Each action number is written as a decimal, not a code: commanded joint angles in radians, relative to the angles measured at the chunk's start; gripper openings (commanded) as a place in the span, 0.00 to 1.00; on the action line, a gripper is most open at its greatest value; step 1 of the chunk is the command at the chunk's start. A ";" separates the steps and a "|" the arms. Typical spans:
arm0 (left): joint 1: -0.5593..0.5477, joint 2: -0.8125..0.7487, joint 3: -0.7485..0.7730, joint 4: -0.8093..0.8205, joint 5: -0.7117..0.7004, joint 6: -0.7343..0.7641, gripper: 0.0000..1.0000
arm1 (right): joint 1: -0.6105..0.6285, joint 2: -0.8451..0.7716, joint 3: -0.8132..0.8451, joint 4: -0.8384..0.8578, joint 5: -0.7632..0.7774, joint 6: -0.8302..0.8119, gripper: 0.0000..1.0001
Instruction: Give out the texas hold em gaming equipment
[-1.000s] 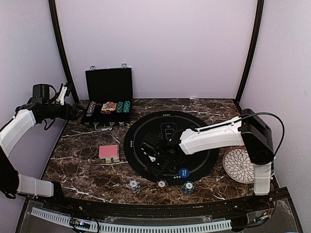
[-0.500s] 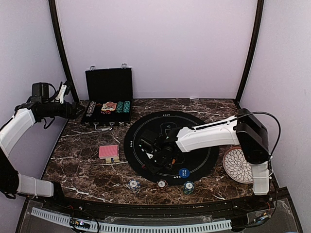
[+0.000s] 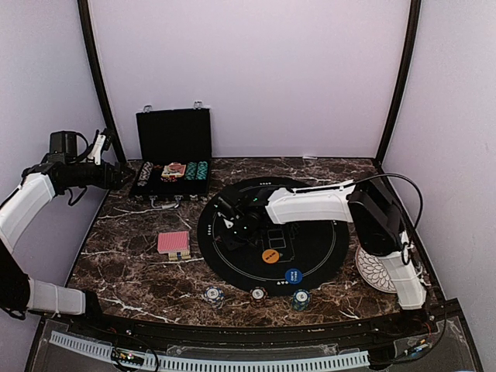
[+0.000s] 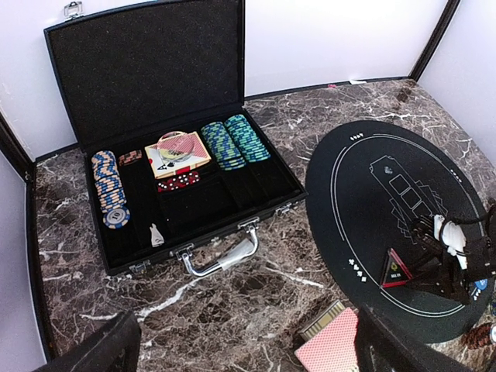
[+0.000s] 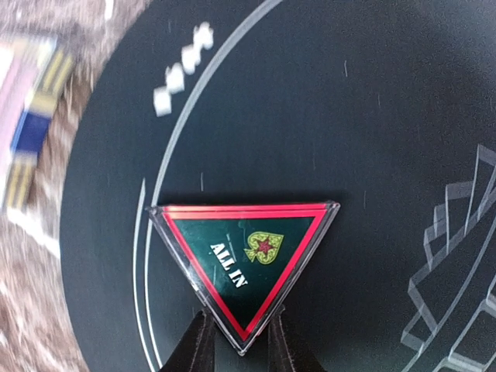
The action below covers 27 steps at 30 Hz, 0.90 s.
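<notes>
Red-edged glossy triangle token (image 5: 245,263) pinched in right jaws.

Dark marble table (image 3: 132,232) carries open case (image 3: 173,136), round mat (image 3: 310,249), card deck (image 3: 173,243), plate (image 3: 373,265), and three chips (image 3: 213,294) along the near edge.

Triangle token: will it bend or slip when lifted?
The token looks like stiff clear-edged plastic, so probably won't bend. It's thin and flat, likely light. The right gripper pinches only its glossy pointed corner, so it may slip or swivel.
</notes>
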 commanded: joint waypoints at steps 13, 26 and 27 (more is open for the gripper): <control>0.006 -0.027 0.026 -0.052 0.034 0.008 0.99 | -0.057 0.209 0.405 -0.111 0.008 -0.093 0.37; 0.006 -0.015 0.034 -0.051 0.053 0.002 0.99 | -0.068 -0.222 -0.120 -0.040 0.117 0.002 0.79; 0.005 -0.014 0.035 -0.054 0.055 0.004 0.99 | -0.068 -0.248 -0.167 -0.033 0.116 0.015 0.78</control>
